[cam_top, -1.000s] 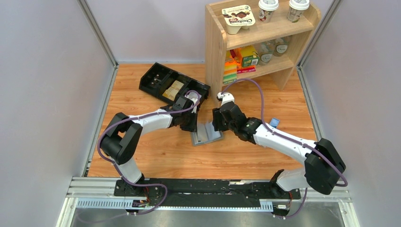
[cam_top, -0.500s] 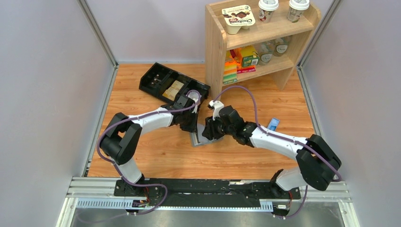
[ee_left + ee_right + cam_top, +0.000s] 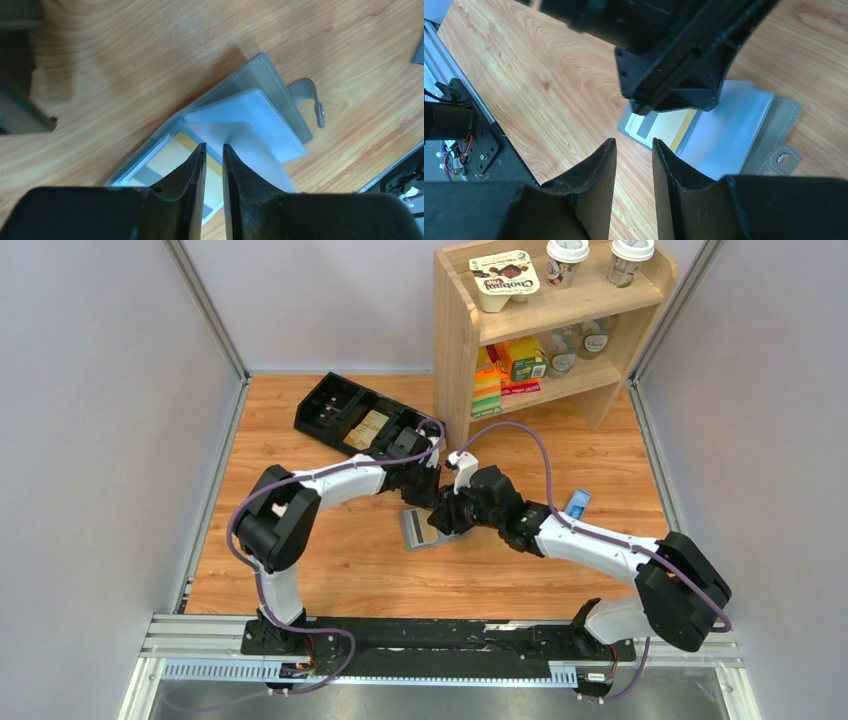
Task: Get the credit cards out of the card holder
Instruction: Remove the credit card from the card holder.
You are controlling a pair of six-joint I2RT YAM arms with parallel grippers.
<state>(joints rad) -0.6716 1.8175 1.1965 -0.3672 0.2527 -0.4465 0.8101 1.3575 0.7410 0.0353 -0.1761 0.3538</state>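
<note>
Card holder lies open and flat at about mid-counter, slightly toward the near edge, well clear of both side edges. In the left wrist view we see its grey cover with clear sleeves fanned on top, one sleeve lifted off flat, and the closure strap sticking out onto the wood. One tan card with a grey stripe sits in a sleeve on the half away from the strap; the right wrist view shows that card too. Left gripper is tip-down on the sleeves right at the card's edge, fingers almost together with a thin slit between. We cannot tell whether they pinch a sleeve. Left arm: elbow folded back over the left half of the counter, forearm running toward the centre, wrist pitched steeply down. Right gripper hangs above the holder's card-side edge. Its fingers are a little apart with bare wood between them, holding nothing. Right arm: elbow near the near right corner, forearm stretched low toward the centre, wrist meeting the left one over the holder. Further out: black tray toward the far left corner, wooden shelf on the far edge, small blue packet toward the right edge.
</note>
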